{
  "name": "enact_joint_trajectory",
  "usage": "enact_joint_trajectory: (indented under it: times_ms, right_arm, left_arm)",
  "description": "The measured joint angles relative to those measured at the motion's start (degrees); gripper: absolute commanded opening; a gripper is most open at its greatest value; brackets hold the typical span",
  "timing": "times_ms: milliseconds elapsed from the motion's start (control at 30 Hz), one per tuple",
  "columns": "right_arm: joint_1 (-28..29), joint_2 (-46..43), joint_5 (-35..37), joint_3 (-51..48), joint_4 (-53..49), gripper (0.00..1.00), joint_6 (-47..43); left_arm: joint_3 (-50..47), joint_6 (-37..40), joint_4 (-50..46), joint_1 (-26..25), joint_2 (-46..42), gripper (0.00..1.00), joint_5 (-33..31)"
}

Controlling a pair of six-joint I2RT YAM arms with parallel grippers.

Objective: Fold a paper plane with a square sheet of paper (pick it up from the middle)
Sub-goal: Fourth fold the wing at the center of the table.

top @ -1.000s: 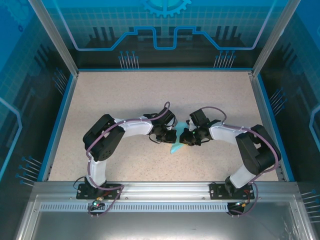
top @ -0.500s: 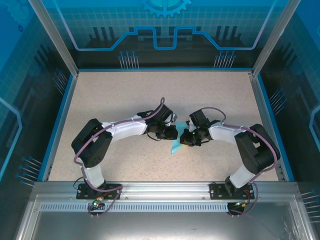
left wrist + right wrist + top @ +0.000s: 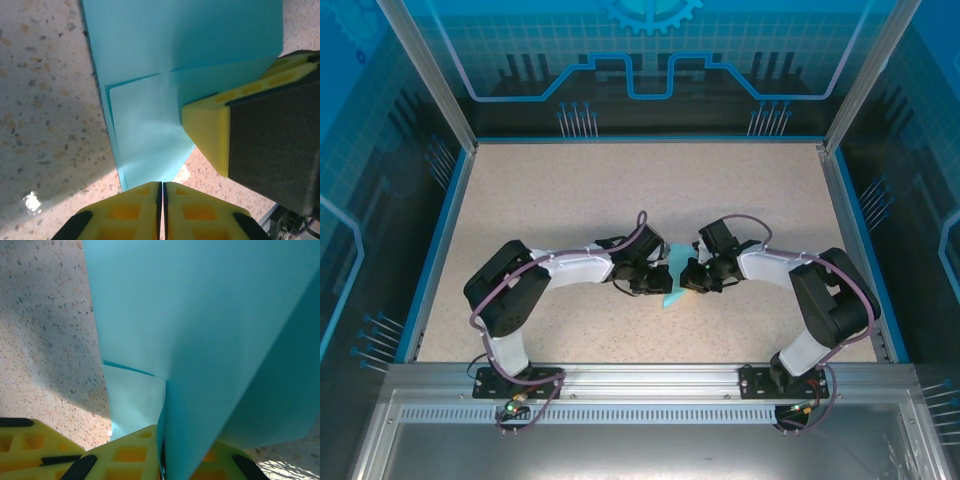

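I'm working both arms at the middle of the speckled table (image 3: 570,200), where the paper sheet (image 3: 150,125) is lying between them, partly folded, its creases sharp. The right gripper (image 3: 161,452) is clamping a flap, probably to lift it, and the thin, smooth light-blue paper is curving upward. The left gripper (image 3: 161,192) is sitting nearly closed at the sheet's near corner, likely steadying it. I can't tell whether it's pinching.

Thin light-blue sheet of paper (image 3: 672,290), partly folded, with overlapping layers and sharp straight creases. Near the middle of the speckled table (image 3: 570,200), slightly towards its near edge. Pinched at one edge in the right pincer (image 3: 161,452), curving away from there.
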Motion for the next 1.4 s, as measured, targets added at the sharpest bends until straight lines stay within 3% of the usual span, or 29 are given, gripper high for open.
enact_joint_trajectory:
  times_ms: [400, 733, 1200, 1400]
  right_arm:
    - [0.0, 0.0, 0.0, 0.0, 0.0, 0.11, 0.0]
    - [0.0, -1.4, -0.9, -0.4, -0.1, 0.17, 0.1]
    - [0.0, -3.5, -3.5, -0.8, 0.3, 0.17, 0.9]
    - [-0.1, -4.1, -3.5, -0.8, 0.2, 0.11, 0.9]
  left_arm:
    - [0.0, -0.1, 0.7, -0.6, 3.4, 0.11, -0.1]
    - [1.4, 1.3, -0.7, -1.0, 4.4, 0.11, -0.8]
    - [2.0, 2.0, -0.6, -1.0, 4.9, 0.1, -0.7]
    - [1.1, 1.8, 1.2, -0.4, 4.8, 0.1, 0.3]
